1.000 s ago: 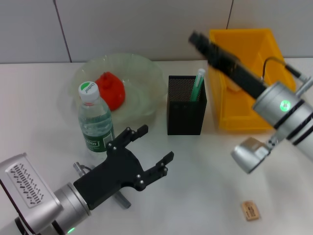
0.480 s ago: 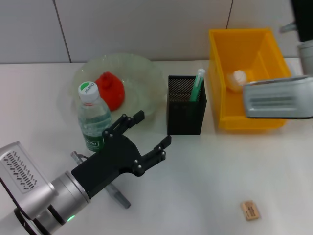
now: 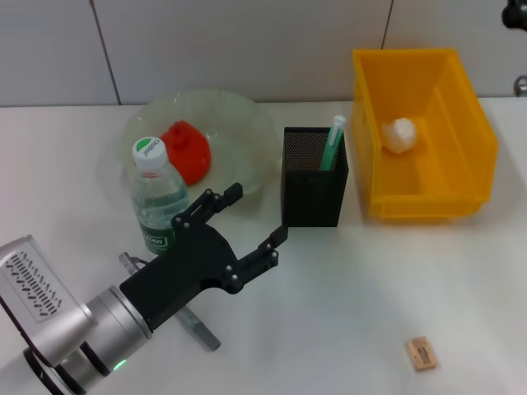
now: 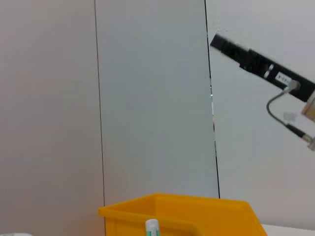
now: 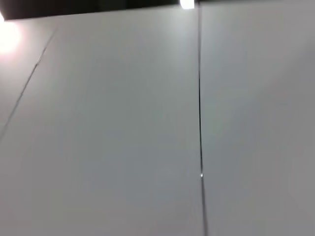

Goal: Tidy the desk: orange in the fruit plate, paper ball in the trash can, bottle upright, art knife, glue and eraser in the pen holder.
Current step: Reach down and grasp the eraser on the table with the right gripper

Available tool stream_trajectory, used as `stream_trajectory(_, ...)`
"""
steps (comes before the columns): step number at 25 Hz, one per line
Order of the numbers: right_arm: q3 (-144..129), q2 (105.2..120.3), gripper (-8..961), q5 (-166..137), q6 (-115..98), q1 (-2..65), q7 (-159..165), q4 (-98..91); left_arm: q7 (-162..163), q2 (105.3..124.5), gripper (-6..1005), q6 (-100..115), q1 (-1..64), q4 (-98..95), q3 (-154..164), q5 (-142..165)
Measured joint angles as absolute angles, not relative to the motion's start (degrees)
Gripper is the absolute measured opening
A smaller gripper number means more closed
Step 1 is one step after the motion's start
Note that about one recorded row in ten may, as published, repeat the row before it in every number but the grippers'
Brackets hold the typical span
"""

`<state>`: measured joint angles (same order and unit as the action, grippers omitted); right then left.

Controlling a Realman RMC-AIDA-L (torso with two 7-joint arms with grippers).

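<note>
Left end effector [image 3: 247,224]: fingers spread wide, holding nothing, poised above the surface [image 3: 346,304].

Right end effector: withdrawn to the far upper corner of the head view; only a dark sliver shows, so I cannot tell its finger state. In the left wrist view the right arm [image 4: 261,66] shows raised against the wall.

Task items, placed from the left end effector:
- Bottle [image 3: 158,202]: upright, just beside its outer finger on the robot's left.
- Orange [image 3: 187,151]: in the fruit plate [image 3: 247,123], beyond the bottle.
- Pen holder [image 3: 313,188]: just ahead and to the robot's right; a green-and-white stick, probably the glue [image 3: 333,141], stands in it.
- Paper ball [image 3: 402,133]: inside the yellow trash can [image 3: 473,156], well off to the right.
- Art knife [image 3: 193,322]: a grey bar on the surface below and behind the fingers, partly hidden by the arm.
- Eraser [image 3: 421,353]: alone on the surface, well off to the right and nearer the robot.

Judgement: four items appear settled; knife and eraser remain. The knife looks to be the step in hand. The next move calls for drawing back, lowering over the bar and closing across its narrow width.
</note>
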<state>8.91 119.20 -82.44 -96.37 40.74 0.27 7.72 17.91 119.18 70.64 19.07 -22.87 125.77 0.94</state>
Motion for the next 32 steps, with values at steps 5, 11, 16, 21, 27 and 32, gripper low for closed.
stream_trajectory(5,0.88,119.09,287,-87.18,-92.58,39.31,37.24,-4.14,19.16,119.03,810,70.64,18.82,-22.88,125.77,0.96)
stream_trajectory(11,-16.6,119.04,288,-89.47,-95.35,36.92,63.64,-17.95,21.81,118.69,810,70.81,19.0,-22.5,125.79,1.47)
stream_trajectory(16,-30.87,118.65,401,-89.95,-96.9,32.44,78.92,-30.64,25.53,118.29,811,72.15,19.01,-22.34,126.03,3.44)
stream_trajectory(21,-35.83,117.65,546,-95.3,-102.7,28.36,86.65,-42.61,34.74,116.31,811,74.38,20.2,-22.05,125.79,10.49)
stream_trajectory(27,-35.73,117.47,706,-107.8,-108.9,27.64,91.57,-52.96,47.62,113.37,810,82.79,24.14,-17.33,123.51,21.56)
stream_trajectory(32,-36.23,117.01,758,-116.08,-110.55,29.55,93.44,-56.67,51.48,111.78,811,88.87,25.75,-15.39,115.45,34.26)
